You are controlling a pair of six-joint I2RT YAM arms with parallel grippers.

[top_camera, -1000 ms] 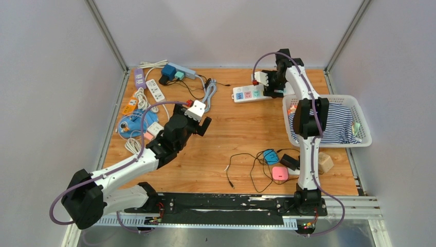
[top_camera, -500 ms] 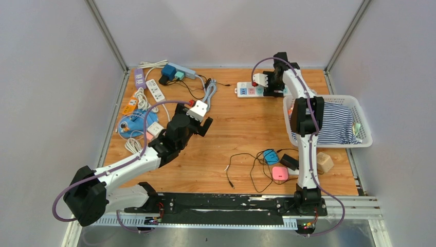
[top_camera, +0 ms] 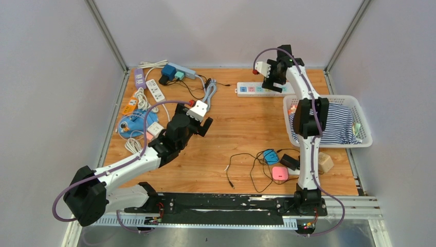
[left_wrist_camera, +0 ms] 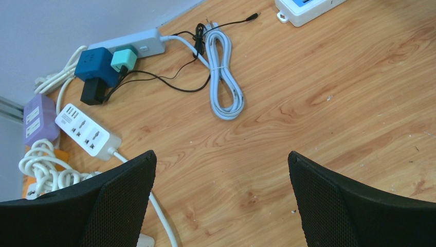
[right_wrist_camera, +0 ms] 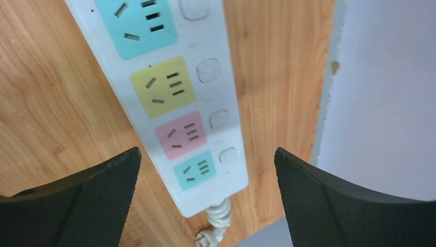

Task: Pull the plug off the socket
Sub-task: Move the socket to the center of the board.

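Wooden tabletop, socket strip seemingly ungripped

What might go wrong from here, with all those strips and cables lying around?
1. The sockets under the open right pincer look empty; closing there may only shove the loose white strip.
2. Nothing holds down the grey strip with the blue plug and teal plug; a pull by the left pincer might drag it, wires and all.

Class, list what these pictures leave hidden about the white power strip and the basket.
- Top view: the right arm covers part of the white power strip.
- Right wrist view: the frame's top edge cuts off the strip's far end.
- Top view: the striped cloth hides the basket's floor.
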